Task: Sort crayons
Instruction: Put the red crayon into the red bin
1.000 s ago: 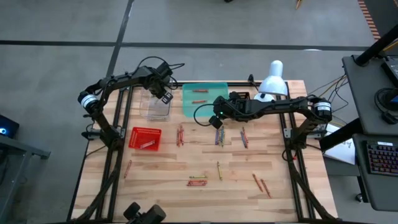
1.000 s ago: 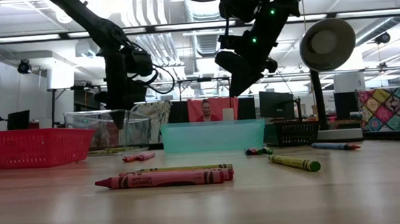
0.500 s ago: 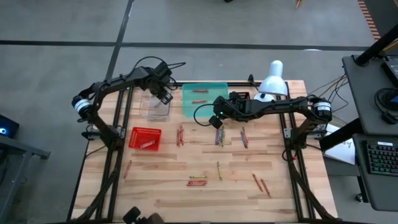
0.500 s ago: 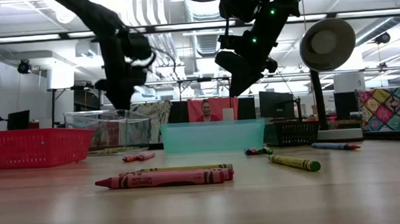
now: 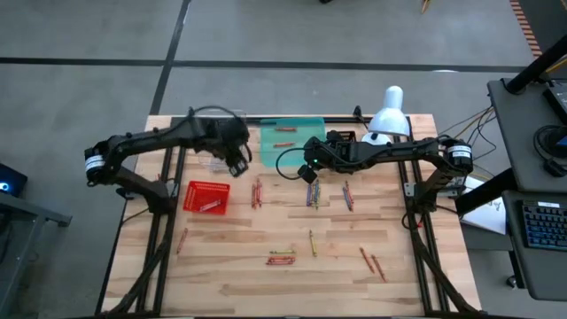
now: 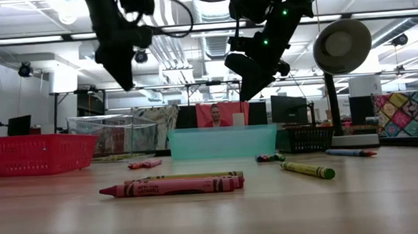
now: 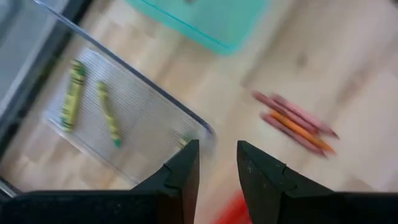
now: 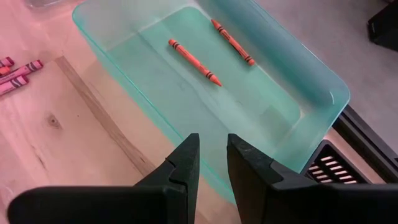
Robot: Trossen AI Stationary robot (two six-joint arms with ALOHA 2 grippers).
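Note:
Crayons lie scattered on the wooden table, among them a red group point(image 5: 257, 190), a mixed group point(image 5: 313, 195) and a pink pair point(image 6: 173, 185) near the front. My left gripper point(image 5: 238, 163) hangs open and empty, raised high point(image 6: 124, 77) by the corner of the clear tray point(image 7: 124, 118), which holds two green crayons point(image 7: 73, 102). My right gripper point(image 5: 310, 173) hovers open at the near edge of the teal tray point(image 8: 298, 118), with nothing between its fingers point(image 8: 186, 165). Two orange crayons point(image 8: 194, 62) lie in that tray.
A red mesh basket point(image 5: 205, 197) with a crayon in it sits at the left. A white desk lamp point(image 5: 387, 115) stands at the back right. A black frame rail point(image 5: 292, 118) runs behind the trays. A person shows far off in the room point(image 6: 215, 115).
My left arm has lifted up and swung away from above the clear tray toward the table's middle, its fingers spreading wider. The right arm has stayed still.

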